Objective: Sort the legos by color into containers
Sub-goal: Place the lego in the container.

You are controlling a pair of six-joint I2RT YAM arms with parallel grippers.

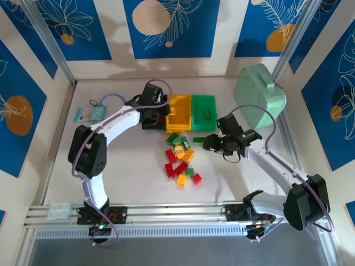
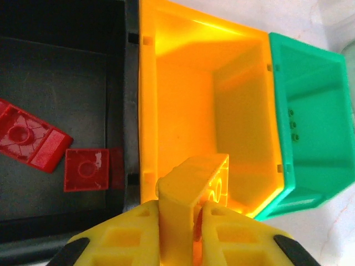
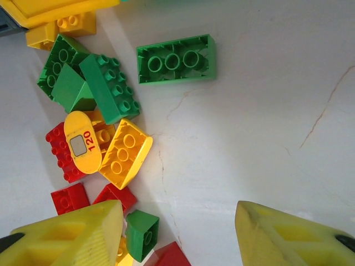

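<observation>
My left gripper [image 2: 197, 213] is shut on a yellow lego [image 2: 194, 185] and holds it over the near edge of the yellow container [image 2: 177, 100]. To its left, the black container [image 2: 61, 83] holds two red legos [image 2: 25, 141]. The green container [image 2: 319, 111] is on the right, with a green lego [image 1: 206, 115] inside. From above, the left gripper [image 1: 160, 113] sits over the black and yellow containers. My right gripper [image 3: 177, 233] is open above bare table, just right of the loose pile of red, yellow and green legos [image 3: 105, 127]. An upturned green lego [image 3: 176, 58] lies apart from the pile.
A large mint-green case [image 1: 259, 91] stands at the back right by the frame post. A small blue-and-white packet [image 1: 89, 114] lies at the back left. The pile of legos [image 1: 180, 158] lies mid-table in front of the containers, with the right gripper [image 1: 219, 143] beside it.
</observation>
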